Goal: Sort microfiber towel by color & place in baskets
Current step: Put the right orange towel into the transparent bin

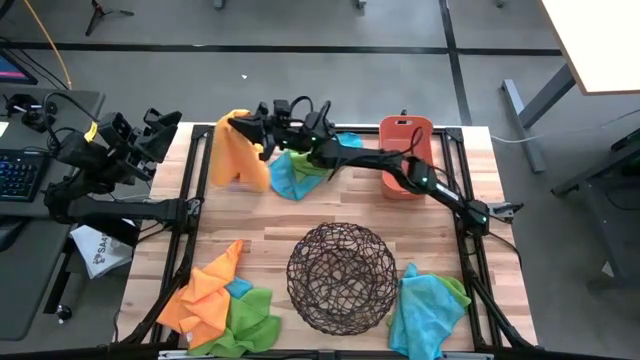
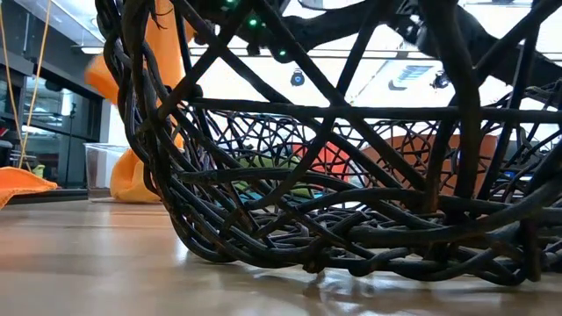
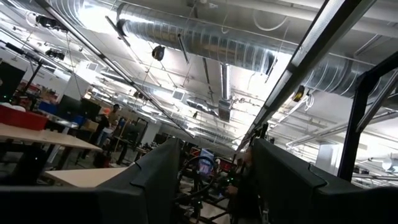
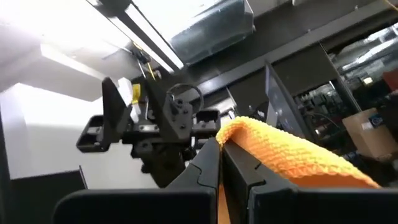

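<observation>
My right gripper point(image 1: 243, 124) reaches over the table's far-left part and is shut on a bright orange towel point(image 1: 240, 158), which hangs tall in the low view point(image 2: 162, 61). Its lower end comes down by the clear bin point(image 2: 104, 167). Turquoise and lime towels point(image 1: 298, 172) lie under the right arm. The salmon-orange bin point(image 1: 405, 135) stands at the far right and the wire-mesh bowl point(image 1: 340, 278) near the middle. My left gripper point(image 1: 163, 124) is open, parked off the table's left edge, pointing up at the ceiling point(image 3: 214, 163). My right gripper point(image 4: 221, 148) pinches the orange towel's top end point(image 4: 239, 132) between its two fingers point(image 4: 208, 165), coming tilted upward from the table's right side. The cloth bunches over the fingers and hangs slack below them. Whether its lower end point(image 2: 132, 184) lies inside the clear bin cannot be told.
A heap of orange, turquoise and lime towels point(image 1: 222, 300) lies at the near-left corner. A turquoise and lime heap point(image 1: 430, 308) lies at the near right. The wire bowl point(image 2: 351, 175) fills the low view. A keyboard and gear sit on a side table point(image 1: 20, 170) to the left.
</observation>
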Controlling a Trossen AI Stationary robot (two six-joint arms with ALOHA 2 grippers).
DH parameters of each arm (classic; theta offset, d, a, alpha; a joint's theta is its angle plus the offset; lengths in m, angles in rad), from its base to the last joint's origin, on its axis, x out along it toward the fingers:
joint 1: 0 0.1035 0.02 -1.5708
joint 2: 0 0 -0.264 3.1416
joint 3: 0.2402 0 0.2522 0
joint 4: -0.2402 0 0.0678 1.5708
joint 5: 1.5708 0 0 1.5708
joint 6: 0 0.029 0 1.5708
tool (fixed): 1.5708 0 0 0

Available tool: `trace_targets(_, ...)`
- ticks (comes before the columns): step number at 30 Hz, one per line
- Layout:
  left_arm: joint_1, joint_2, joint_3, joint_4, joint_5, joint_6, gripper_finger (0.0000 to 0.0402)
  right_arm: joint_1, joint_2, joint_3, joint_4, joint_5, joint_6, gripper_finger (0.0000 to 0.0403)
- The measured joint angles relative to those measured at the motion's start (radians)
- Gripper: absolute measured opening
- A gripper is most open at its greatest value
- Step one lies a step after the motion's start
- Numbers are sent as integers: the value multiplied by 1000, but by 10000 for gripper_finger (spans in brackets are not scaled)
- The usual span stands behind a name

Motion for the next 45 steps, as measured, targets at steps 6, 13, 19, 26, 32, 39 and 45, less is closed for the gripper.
trace_targets(6,0,0,0,0,0,-17,195,-14,-5,-117,202,197,23,0)
trace_targets(13,0,0,0,0,0,-17,195,-27,-3,-97,51,375,-22,0)
trace_targets(19,0,0,0,-1,0,-17,195,-37,13,-98,-373,129,149,0)
trace_targets(26,0,0,0,-2,0,-17,195,-13,29,-100,-580,6,251,1)
trace_targets(32,0,0,0,-4,-3,-17,195,-8,27,-100,-616,-28,258,76)
trace_targets(39,0,0,0,-22,-3,-18,195,-14,25,-52,-632,-59,208,239)
trace_targets(45,0,0,0,-103,-29,-113,195,-58,-8,-14,-668,-197,157,311)
